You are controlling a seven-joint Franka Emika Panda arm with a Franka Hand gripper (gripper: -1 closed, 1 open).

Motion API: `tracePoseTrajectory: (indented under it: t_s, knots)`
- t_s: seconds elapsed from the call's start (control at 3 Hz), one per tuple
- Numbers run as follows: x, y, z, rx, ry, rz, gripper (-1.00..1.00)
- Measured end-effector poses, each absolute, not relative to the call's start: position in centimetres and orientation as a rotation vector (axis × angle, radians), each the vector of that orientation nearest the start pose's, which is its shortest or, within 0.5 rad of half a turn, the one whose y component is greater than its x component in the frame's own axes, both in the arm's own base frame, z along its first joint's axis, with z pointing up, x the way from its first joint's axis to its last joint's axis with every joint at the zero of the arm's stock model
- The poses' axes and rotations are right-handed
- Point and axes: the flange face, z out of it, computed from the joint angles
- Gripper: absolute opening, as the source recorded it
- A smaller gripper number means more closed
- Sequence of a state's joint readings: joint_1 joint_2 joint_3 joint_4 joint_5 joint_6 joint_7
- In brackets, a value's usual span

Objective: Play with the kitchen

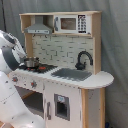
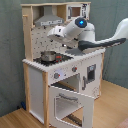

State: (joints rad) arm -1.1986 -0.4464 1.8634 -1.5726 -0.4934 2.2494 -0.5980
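While the white-and-grey Franka arm [image 2: 92, 37] reaches in over the counter from the second exterior view's right, the large white and light-wood toy kitchen [image 1: 75, 85] stands upright on the wooden floor [image 2: 15, 120] against a grey curtain backdrop [image 1: 115, 45], filling the middle of both exterior views. The arm's wrist end, a white housing with a blue-lit ring [image 2: 80, 22], hangs above the black stovetop [image 2: 55, 58] and in front of the grey range hood [image 2: 50, 21]. The gripper itself points toward the tiled back wall, and I cannot tell whether it is spread, closed, or grasping anything.

A small silver metal pot [image 1: 31, 62] sits on the stovetop's burner area, which suits cooking play and puts it just below the arm's wrist. Beside the stove, toward the first exterior view's right, lie the grey sink basin [image 1: 71, 74] and the curved black faucet [image 1: 84, 59]. A small white microwave with a dark window [image 1: 70, 23] rests on the upper shelf.

The white-framed oven door [image 2: 70, 102] hangs open, tipped forward and down in the second exterior view, leaving the oven cavity exposed. Round knobs [image 2: 56, 75] line the front panel above it.

Judging from the arm's pose, the likely target is the pot or stovetop, with the hood close overhead as the main collision risk.
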Motion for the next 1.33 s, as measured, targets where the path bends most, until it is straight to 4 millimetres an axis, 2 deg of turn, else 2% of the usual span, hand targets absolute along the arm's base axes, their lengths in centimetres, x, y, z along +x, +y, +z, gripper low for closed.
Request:
tracePoseTrajectory:
  t_s: [1.33]
  knots:
    - [45.1,55.2,59.6,1.438,1.544,0.668,1.0]
